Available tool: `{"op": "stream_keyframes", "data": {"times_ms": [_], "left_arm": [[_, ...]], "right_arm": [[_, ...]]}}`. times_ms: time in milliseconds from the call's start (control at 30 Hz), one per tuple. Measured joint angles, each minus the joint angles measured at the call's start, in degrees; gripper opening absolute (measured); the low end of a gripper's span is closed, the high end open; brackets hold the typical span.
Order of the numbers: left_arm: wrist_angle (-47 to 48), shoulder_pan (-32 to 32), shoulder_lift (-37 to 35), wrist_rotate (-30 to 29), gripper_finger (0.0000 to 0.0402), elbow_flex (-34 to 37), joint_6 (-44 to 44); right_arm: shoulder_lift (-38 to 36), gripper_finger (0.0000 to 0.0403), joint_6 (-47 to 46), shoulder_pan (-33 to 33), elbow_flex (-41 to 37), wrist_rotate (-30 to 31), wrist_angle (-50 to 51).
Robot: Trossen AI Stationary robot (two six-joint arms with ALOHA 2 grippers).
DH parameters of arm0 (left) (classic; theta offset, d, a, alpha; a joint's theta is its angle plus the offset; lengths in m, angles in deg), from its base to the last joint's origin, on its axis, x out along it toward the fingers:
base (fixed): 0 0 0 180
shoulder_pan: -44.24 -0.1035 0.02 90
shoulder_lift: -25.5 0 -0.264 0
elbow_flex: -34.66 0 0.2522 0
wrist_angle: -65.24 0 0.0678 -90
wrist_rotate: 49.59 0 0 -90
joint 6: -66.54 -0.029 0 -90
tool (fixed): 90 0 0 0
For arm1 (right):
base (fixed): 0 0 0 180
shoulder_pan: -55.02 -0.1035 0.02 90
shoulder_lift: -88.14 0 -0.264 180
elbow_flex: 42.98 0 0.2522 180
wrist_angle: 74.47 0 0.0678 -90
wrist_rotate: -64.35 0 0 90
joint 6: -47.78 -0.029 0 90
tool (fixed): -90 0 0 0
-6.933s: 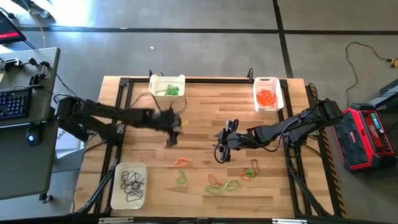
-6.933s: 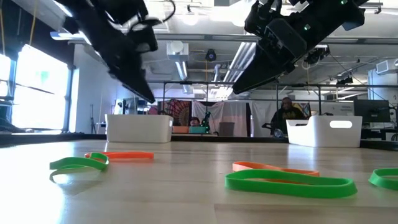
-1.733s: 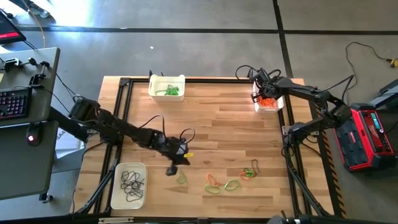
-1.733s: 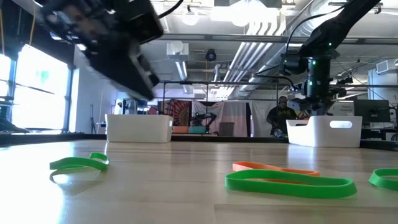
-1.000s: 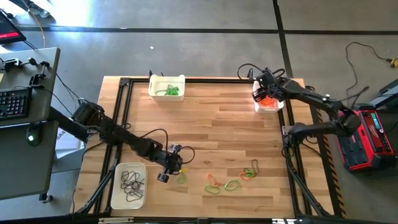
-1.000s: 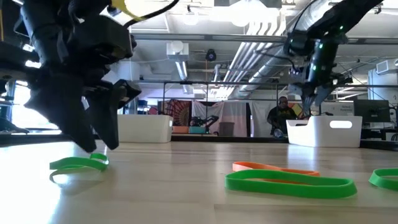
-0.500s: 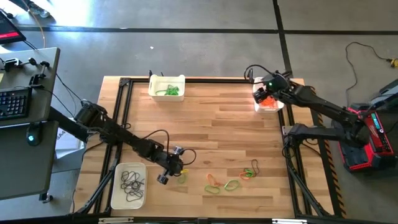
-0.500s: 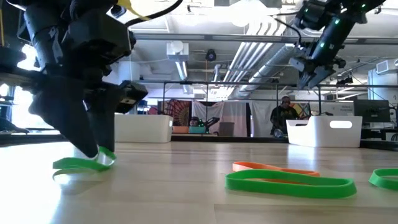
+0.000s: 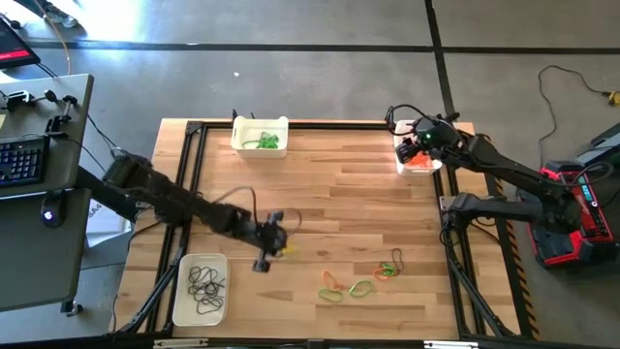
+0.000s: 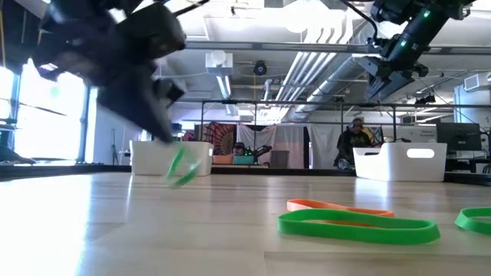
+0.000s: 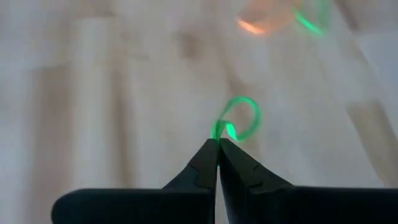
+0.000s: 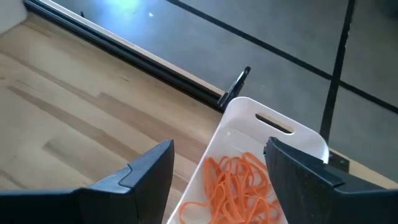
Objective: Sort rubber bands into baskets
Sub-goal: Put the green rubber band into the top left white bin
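**Green band pinched, thin grip at risk**

Nearest in the low view, loose rubber bands (image 10: 357, 225) lie on the surface (image 9: 339, 204). Just beyond, the left gripper (image 11: 218, 144) has its fingers clamped together on a green band (image 11: 236, 118), lifted clear of the wood. Only a sliver of the loop is pinched, so a fast swing could flick it free short of the green basket (image 9: 260, 134). Farthest, the right gripper (image 12: 214, 162) hovers with fingers apart above the orange basket (image 12: 273, 140).
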Motion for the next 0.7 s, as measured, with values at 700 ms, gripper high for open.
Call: {"op": "stream_keyframes", "data": {"times_ms": [700], "left_arm": [[16.39, -40.68, -21.57, -14.19, 0.0, -1.91, -2.62]], "right_arm": [[0.17, 0.024, -1.34, -11.6, 0.02, -1.88, -0.69]]}}
